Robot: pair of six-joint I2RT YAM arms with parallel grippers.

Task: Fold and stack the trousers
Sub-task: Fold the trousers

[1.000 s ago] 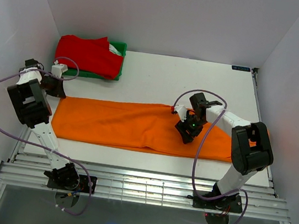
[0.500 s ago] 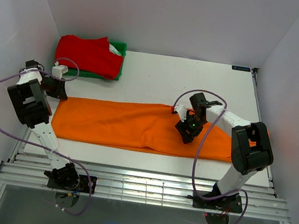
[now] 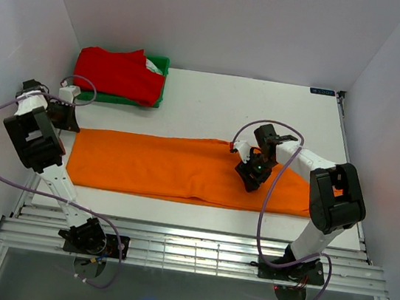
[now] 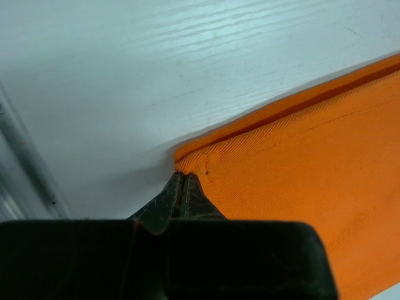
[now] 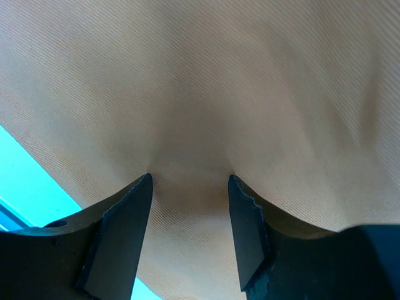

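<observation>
The orange trousers [image 3: 175,167] lie flat across the white table, folded lengthwise into a long strip. My left gripper [image 3: 66,118] is at their far-left corner. In the left wrist view it [image 4: 182,176] is shut on the corner of the orange cloth [image 4: 300,169]. My right gripper [image 3: 251,174] is over the strip right of its middle. In the right wrist view it [image 5: 189,179] is open, with both fingertips [image 5: 140,187] pressed down onto the cloth [image 5: 206,81], which fills that view.
A green tray [image 3: 164,63] at the back left holds folded red trousers [image 3: 117,73]. The white table [image 3: 265,107] ends at a metal rail along the front. The left wall is close to my left arm.
My left gripper has moved left toward the wall, drawing the trousers' left corner with it and stretching the strip. My right gripper has stayed pressed on the cloth.
</observation>
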